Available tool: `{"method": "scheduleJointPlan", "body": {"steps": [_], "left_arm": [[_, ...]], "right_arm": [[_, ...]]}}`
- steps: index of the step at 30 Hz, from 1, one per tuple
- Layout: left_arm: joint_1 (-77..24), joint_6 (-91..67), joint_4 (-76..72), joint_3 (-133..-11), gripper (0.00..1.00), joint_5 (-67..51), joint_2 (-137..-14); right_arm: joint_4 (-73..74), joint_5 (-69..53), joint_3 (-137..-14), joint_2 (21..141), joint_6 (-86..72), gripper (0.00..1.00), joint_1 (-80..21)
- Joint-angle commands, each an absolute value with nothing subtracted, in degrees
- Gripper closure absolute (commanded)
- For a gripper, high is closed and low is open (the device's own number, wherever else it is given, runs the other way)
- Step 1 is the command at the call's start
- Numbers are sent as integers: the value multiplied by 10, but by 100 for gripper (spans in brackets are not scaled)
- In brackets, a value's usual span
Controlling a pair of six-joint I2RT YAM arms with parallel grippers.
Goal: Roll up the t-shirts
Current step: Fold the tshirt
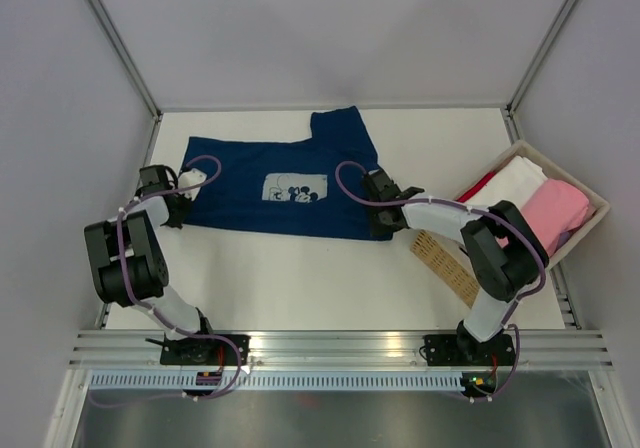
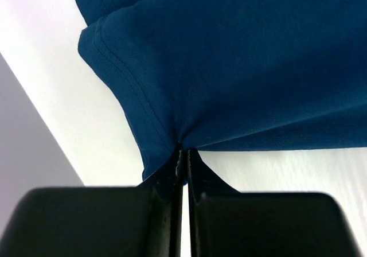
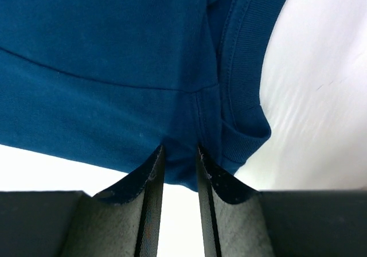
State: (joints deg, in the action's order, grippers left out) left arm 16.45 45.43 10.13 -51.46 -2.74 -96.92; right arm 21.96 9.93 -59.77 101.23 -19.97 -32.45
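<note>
left gripper [image 2: 184, 155]: fingers [image 2: 170, 205] pressed together with only a thin slit between them, pinching the hem edge of the navy t-shirt [image 2: 241, 67]. The cloth puckers into the tips.
right gripper [image 3: 180, 151]: fingers [image 3: 150, 205] clamped on the same shirt. A fold of cloth fills the gap between them, just beside the ribbed neckband [image 3: 245, 67].
shirt position: flat on the white tabletop [image 1: 300, 283] and lying sideways, hem end to the left and neck end to the right. One sleeve [image 1: 340, 128] sticks out toward the far edge. Each gripper holds the near edge at its own end.
print [image 1: 296, 189]: pale-blue panel on the chest with dark cartoon mouse-like figures. Any lettering is too small to read.
wrist views only: double stitch row along the hem on the left wrist; rib texture and a seam running into the neckband on the right wrist. No tag or label is readable in either.
top view only: the full shirt outline, the print, both arms reaching in from the near edge, and the basket.
basket [image 1: 440, 258]: woven, at the right side of the tabletop, set at an angle, with only a small gap to the navy shirt.
basket contents: white bundle [image 1: 515, 180], pink bundle [image 1: 556, 211] beside it, red cloth [image 1: 480, 184] at the left end, and a purple sliver [image 1: 564, 238] under the pink.
</note>
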Motion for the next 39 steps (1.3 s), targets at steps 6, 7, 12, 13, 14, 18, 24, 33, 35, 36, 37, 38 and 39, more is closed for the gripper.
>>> {"method": "scheduleJointPlan", "body": {"steps": [6, 7, 12, 13, 14, 18, 24, 33, 35, 36, 37, 38, 39], "left_arm": [[213, 555, 242, -463, 98, -3, -861], [216, 562, 254, -459, 93, -3, -856], [217, 563, 354, -485, 58, -17, -827], [217, 556, 364, -496, 52, -25, -817], [215, 548, 370, -509, 44, -48, -813], [197, 450, 417, -618, 36, -154, -807], [-13, 356, 422, -670, 36, -196, -812], [-175, 303, 374, -698, 37, -147, -910], [-189, 301, 363, -693, 37, -135, -926], [-201, 301, 360, -686, 38, -131, -939], [-206, 301, 358, -683, 38, -126, -944], [-209, 298, 352, -677, 38, -123, -947], [-215, 295, 352, -675, 38, -123, -951]], "right_arm": [[308, 91, -522, 955, -237, 66, -385], [317, 90, -513, 939, -239, 65, -389], [352, 103, -523, 887, -232, 58, -395], [362, 105, -543, 872, -229, 56, -395], [364, 107, -555, 868, -225, 53, -395], [345, 102, -619, 859, -211, 38, -395], [276, 98, -706, 924, -205, 38, -386], [215, 19, -718, 1026, -213, 39, -283], [200, 17, -722, 1049, -213, 39, -281], [187, 21, -726, 1063, -211, 39, -280], [184, 25, -729, 1072, -210, 39, -278], [182, 25, -735, 1081, -208, 41, -273], [185, 24, -743, 1098, -207, 43, -270]]}}
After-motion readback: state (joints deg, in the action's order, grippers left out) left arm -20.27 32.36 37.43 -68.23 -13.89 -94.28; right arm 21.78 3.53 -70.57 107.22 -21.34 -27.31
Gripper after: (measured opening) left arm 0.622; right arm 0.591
